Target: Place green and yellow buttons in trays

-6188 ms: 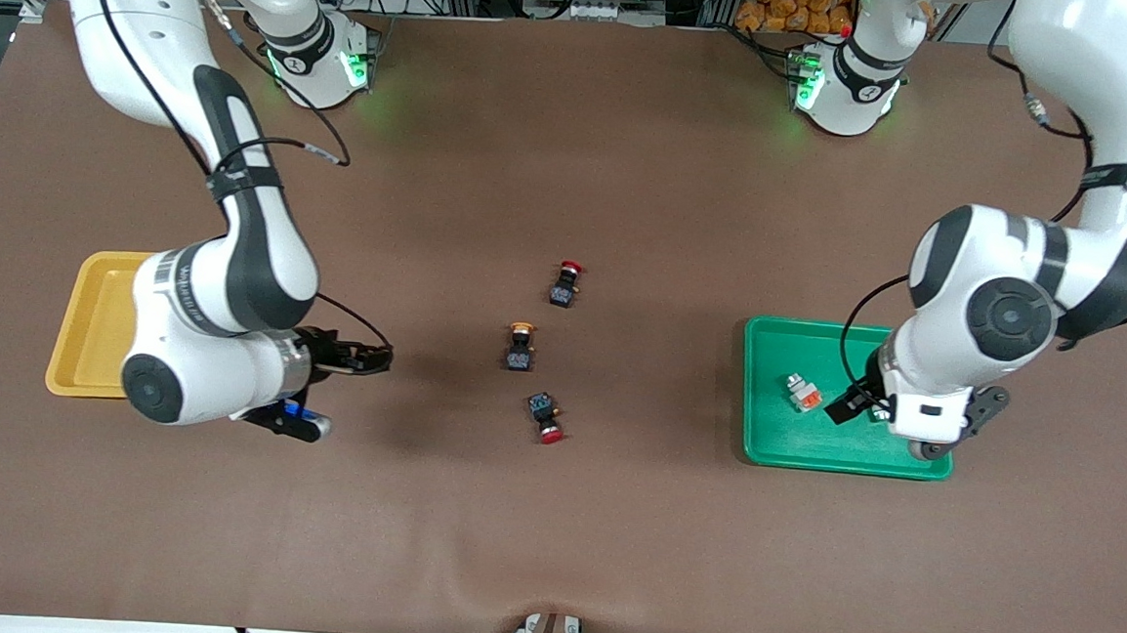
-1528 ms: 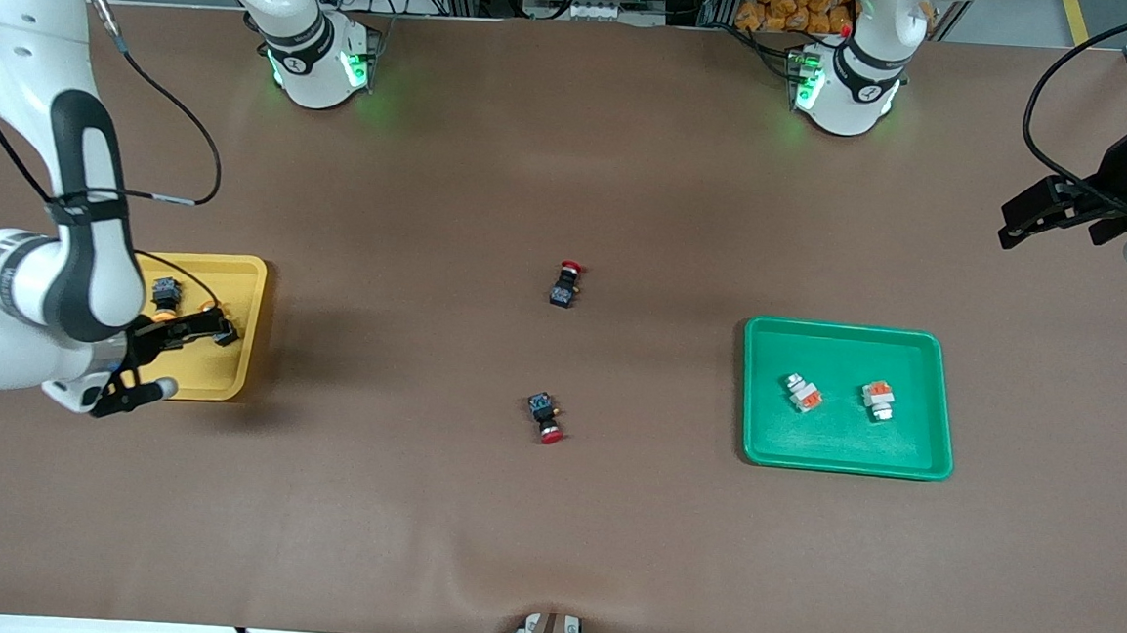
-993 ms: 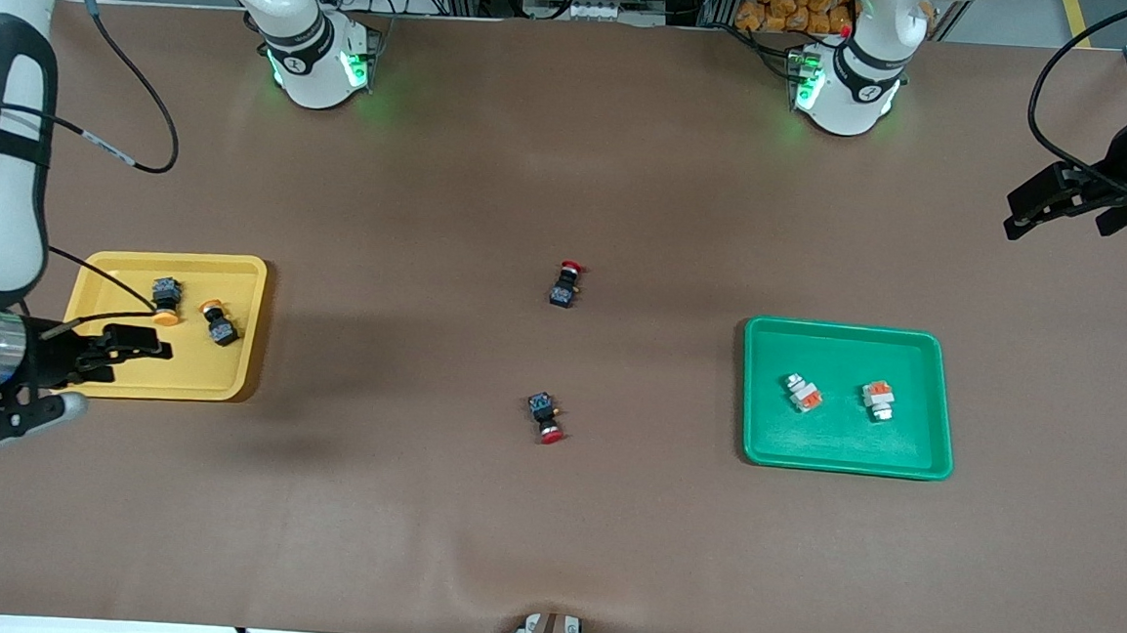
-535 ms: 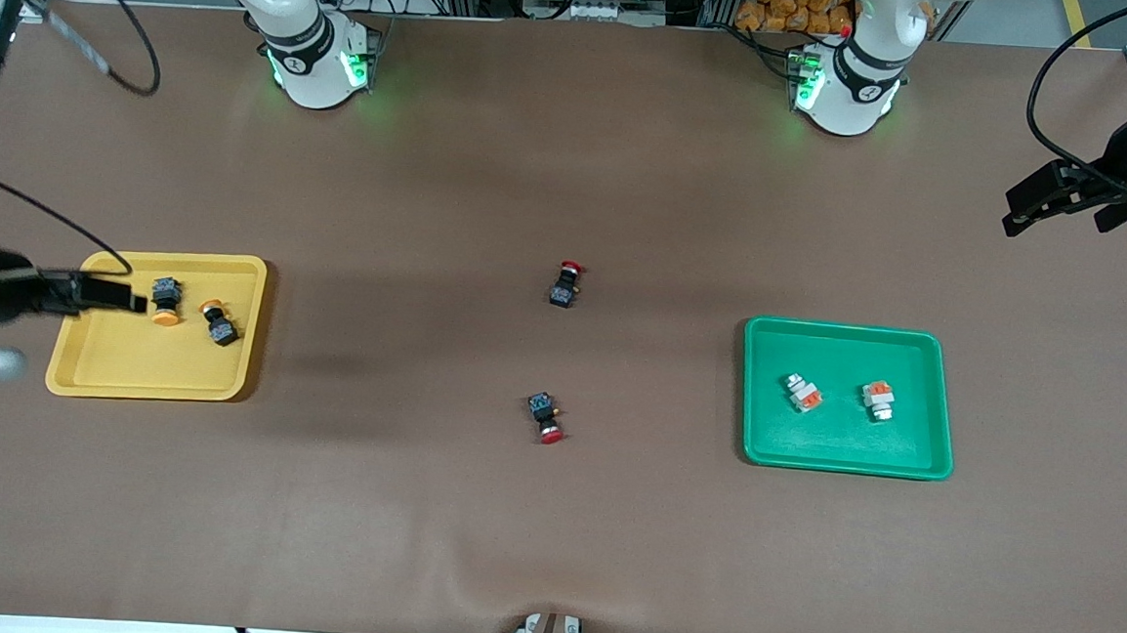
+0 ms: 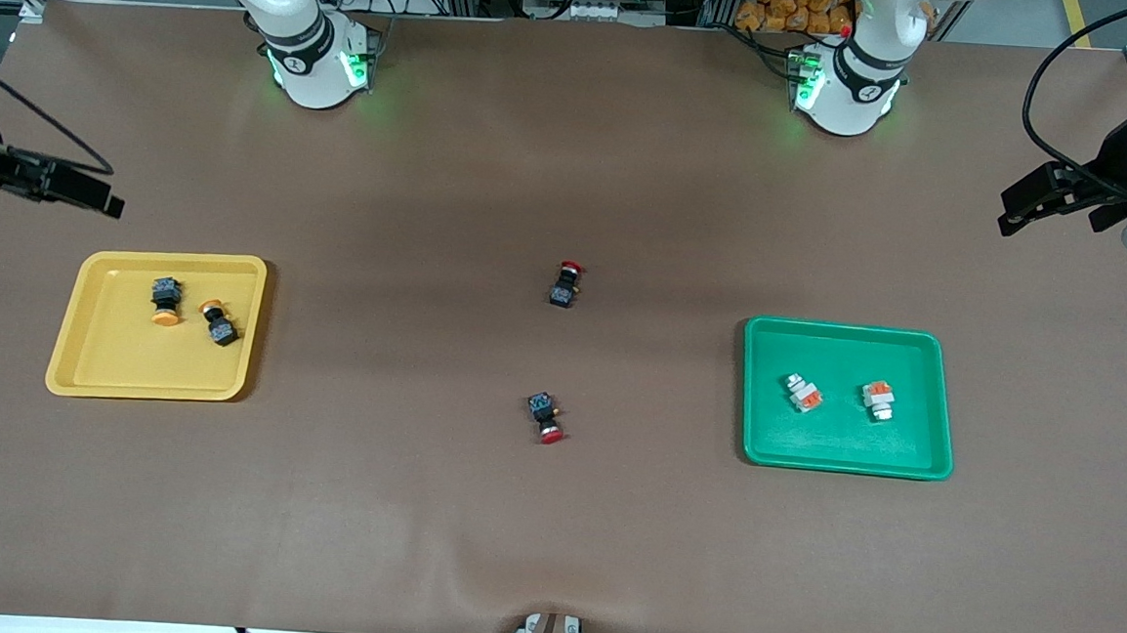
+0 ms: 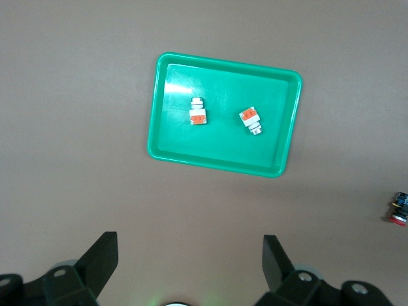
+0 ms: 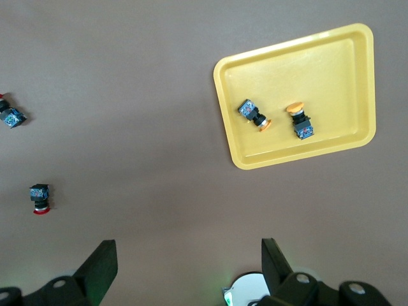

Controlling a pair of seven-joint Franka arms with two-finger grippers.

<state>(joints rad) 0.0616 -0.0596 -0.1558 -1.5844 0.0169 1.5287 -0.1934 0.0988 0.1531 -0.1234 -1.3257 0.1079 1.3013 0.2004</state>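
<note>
Two yellow-capped pushbuttons (image 5: pixel 165 300) (image 5: pixel 219 323) lie in the yellow tray (image 5: pixel 130 359). They also show in the right wrist view (image 7: pixel 255 115) (image 7: pixel 299 122) in that tray (image 7: pixel 331 70). Two white-silver switch pieces with orange blocks (image 5: pixel 801 393) (image 5: pixel 877 398) lie in the green tray (image 5: pixel 840 441). They also show in the left wrist view (image 6: pixel 198 112) (image 6: pixel 252 120) in that tray (image 6: pixel 223 146). My right gripper (image 5: pixel 106 200) (image 7: pixel 190 268) is open and empty, high over the table's edge by the yellow tray. My left gripper (image 5: pixel 1012 215) (image 6: pixel 190 268) is open and empty, high over the table at the left arm's end.
Two red-capped pushbuttons lie on the brown mat mid-table, one (image 5: pixel 565 284) farther from the front camera than the other (image 5: pixel 546 417). Both arm bases (image 5: pixel 310 56) (image 5: pixel 847 79) stand along the table's edge farthest from the front camera.
My right gripper has let go of a yellow-capped button in the yellow tray and risen away toward the table's edge. The left gripper has left the green tray and now holds still.
</note>
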